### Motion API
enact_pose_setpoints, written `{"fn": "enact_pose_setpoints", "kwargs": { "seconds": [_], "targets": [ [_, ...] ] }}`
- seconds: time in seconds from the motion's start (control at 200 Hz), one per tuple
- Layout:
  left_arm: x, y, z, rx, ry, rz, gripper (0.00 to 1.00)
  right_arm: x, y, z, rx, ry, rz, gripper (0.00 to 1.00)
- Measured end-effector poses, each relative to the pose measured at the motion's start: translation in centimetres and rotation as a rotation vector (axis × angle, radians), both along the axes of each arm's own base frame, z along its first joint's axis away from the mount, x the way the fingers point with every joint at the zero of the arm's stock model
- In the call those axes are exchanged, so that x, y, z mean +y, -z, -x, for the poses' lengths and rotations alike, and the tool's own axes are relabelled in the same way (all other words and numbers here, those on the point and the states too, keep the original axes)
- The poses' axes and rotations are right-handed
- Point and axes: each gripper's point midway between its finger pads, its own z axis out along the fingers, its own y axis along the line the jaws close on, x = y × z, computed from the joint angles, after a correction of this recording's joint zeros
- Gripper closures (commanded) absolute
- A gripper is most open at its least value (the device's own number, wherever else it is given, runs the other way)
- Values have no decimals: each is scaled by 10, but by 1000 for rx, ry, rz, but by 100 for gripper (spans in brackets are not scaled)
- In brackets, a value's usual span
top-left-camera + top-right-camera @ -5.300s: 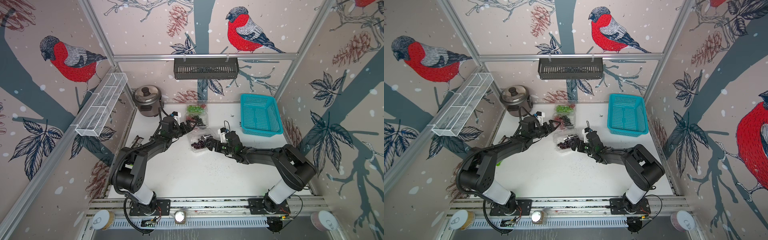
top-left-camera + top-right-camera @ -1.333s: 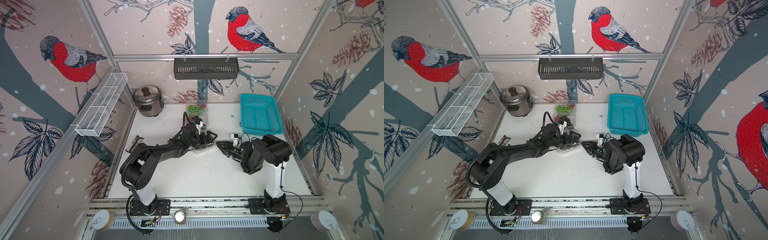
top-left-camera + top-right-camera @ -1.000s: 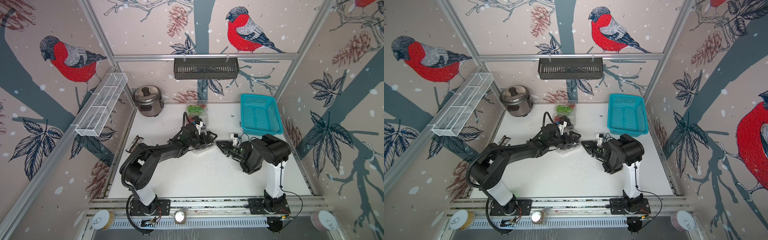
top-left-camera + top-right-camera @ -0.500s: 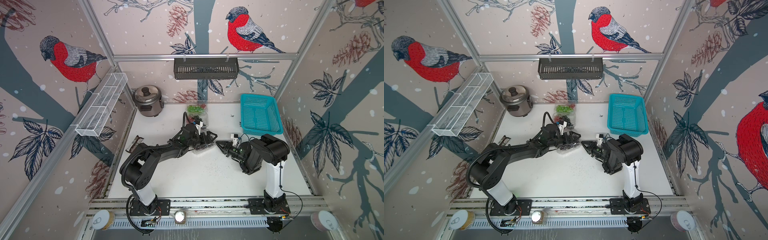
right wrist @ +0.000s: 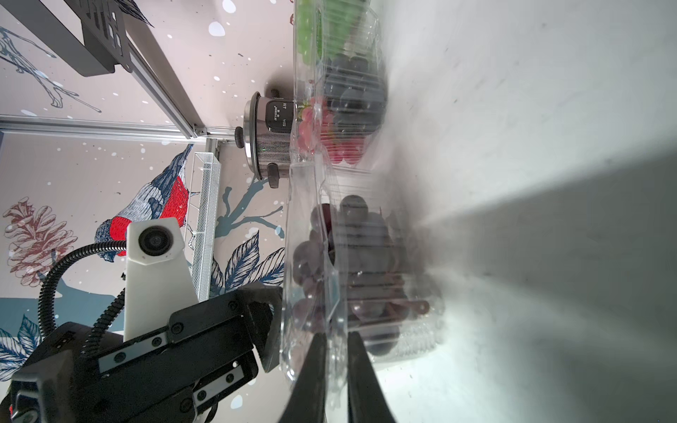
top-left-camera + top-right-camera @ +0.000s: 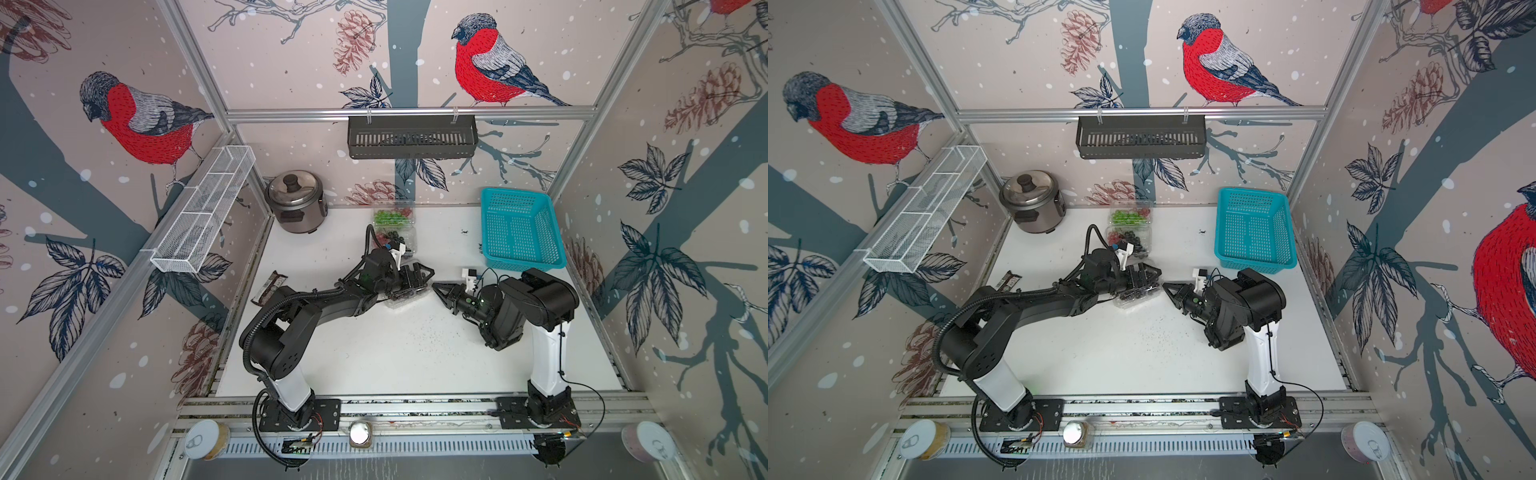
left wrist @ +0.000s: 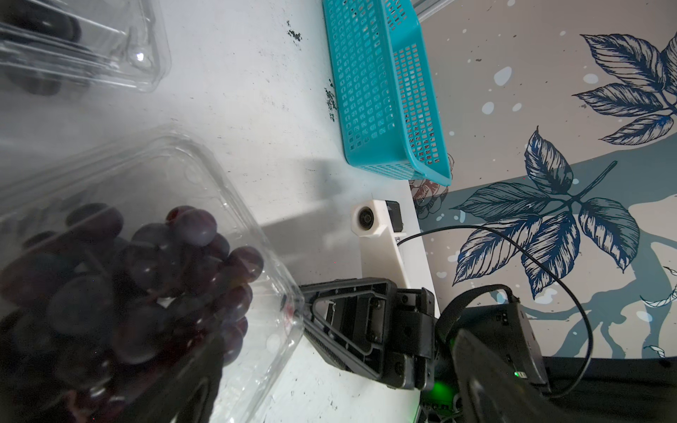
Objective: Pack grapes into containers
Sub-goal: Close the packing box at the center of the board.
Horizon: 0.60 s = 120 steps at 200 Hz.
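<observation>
Three clear containers stand in a row from the back wall to the table's middle. The farthest container (image 6: 392,216) holds green grapes. The middle container (image 6: 397,240) holds red and dark grapes. The nearest container (image 6: 409,296) (image 5: 414,329) holds dark purple grapes (image 7: 157,274), with its lid down over them. My left gripper (image 6: 415,275) is open, its fingers spread over that lid. My right gripper (image 5: 337,353) is at the container's right-hand end, its fingers almost together with the clear plastic rim between them. In a top view its tips (image 6: 1165,286) touch that rim.
A turquoise basket (image 6: 519,228) stands at the back right and a steel rice cooker (image 6: 296,201) at the back left. A dark snack wrapper (image 6: 270,286) lies by the left wall. Dark crumbs (image 6: 424,336) speckle the table in front of the containers.
Over the last second the right gripper's fingers have drawn closer together at the rim, and both arms have barely moved. Five seconds ago the left gripper was farther back, at the middle container.
</observation>
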Motion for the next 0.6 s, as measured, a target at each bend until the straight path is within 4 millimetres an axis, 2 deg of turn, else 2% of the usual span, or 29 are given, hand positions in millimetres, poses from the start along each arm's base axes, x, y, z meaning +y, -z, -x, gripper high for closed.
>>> {"fn": "enact_pose_setpoints", "kwargs": {
  "seconds": [0.6],
  "targets": [
    [4, 3, -2, 6, -9, -4, 3, -1, -5, 0, -13, 11, 11, 90]
  ]
}}
